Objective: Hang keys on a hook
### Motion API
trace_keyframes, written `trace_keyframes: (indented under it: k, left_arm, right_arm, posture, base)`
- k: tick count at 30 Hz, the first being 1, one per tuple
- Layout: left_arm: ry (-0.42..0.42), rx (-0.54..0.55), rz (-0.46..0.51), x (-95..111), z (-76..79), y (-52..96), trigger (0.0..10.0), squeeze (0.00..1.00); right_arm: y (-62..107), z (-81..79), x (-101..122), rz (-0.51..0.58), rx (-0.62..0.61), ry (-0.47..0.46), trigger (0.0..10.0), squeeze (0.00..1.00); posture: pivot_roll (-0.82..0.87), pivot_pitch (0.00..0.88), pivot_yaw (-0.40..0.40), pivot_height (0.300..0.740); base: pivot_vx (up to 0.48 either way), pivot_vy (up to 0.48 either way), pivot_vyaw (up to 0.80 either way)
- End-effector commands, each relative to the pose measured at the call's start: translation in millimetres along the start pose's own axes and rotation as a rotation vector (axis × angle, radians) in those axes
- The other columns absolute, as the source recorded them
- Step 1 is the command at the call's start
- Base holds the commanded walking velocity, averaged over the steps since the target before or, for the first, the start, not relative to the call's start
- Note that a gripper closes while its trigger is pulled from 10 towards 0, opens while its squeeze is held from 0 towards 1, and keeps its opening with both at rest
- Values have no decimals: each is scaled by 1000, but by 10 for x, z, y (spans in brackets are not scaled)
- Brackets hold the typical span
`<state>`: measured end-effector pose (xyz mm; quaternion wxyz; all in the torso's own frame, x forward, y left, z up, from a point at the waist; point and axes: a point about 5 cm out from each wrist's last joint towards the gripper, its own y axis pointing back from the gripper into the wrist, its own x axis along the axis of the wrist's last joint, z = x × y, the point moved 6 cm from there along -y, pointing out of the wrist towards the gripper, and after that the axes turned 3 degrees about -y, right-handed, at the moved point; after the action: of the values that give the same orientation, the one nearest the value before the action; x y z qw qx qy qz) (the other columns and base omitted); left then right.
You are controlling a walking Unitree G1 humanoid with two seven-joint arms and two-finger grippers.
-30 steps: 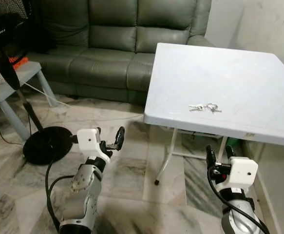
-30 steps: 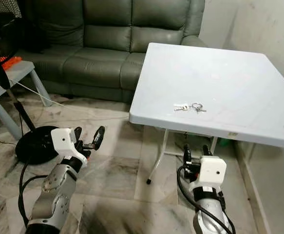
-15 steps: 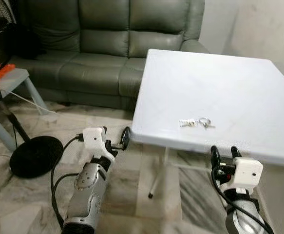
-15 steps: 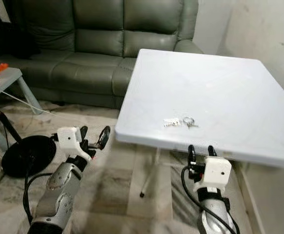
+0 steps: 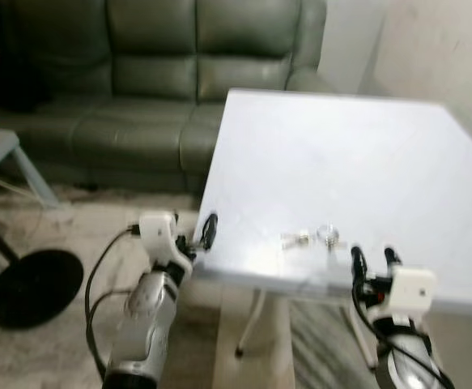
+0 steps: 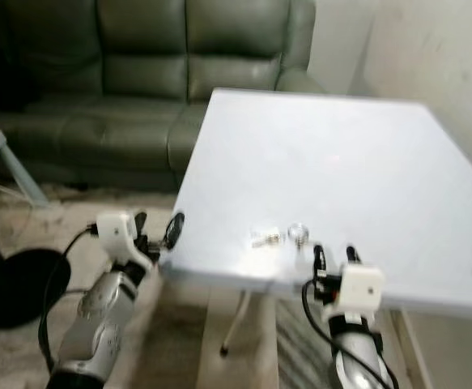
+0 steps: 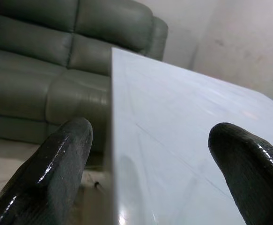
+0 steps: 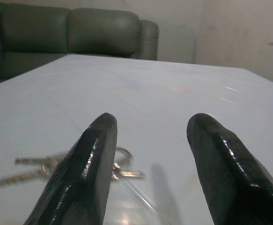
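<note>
Right wrist view: keys (image 8: 56, 166) lie flat, blades pointing crosswise before right claw (image 8: 155, 164).

desk (image 5: 365, 162): plain white, faint sheen, no pattern. keys (image 5: 312, 238): silver metal. sofa (image 5: 138, 73): dark grey-green leather. floor (image 5: 49, 348): pale marble with grey veining. left pincer (image 5: 204, 232) and right pincer (image 5: 373, 261): glossy black fingers on white housings, silver arms. fan base (image 5: 25, 288): black. wall (image 5: 446, 57): off-white, lightly smudged.
</note>
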<state>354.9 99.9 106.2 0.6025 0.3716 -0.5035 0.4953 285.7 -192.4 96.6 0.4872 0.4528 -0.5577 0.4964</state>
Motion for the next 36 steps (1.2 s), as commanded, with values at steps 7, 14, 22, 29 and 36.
trace_keyframes:
  k: [7, 14, 22, 29, 36]
  left_arm:
    - [-60, -24, 4, 28, 3, 37, 10000, 0]
    - [-113, -153, -7, -20, 282, 107, 10000, 0]
    - [-130, -249, -20, -81, 541, 204, 10000, 0]
    - [-127, -273, -20, -65, 603, 227, 10000, 0]
    - [-129, -289, -18, -42, 653, 249, 10000, 0]
  right_arm:
    - [-24, -38, -38, -32, -8, -35, 10000, 0]
    - [-111, -17, 45, -19, 26, -3, 10000, 0]
    - [-262, 26, 246, -19, 43, -2, 10000, 0]
    - [-400, 2, 354, -78, 20, 12, 10000, 0]
    - [-401, 32, 223, -213, -21, 30, 10000, 0]
  posture:
    - [-57, 42, -33, 740]
    - [-55, 48, -41, 740]
    - [-56, 57, -48, 740]
    - [-56, 61, -51, 740]
    - [-54, 61, -55, 740]
  base:
    - [0, 0, 0]
    - [0, 0, 0]
    - [0, 0, 0]
    - [0, 0, 0]
    - [0, 0, 0]
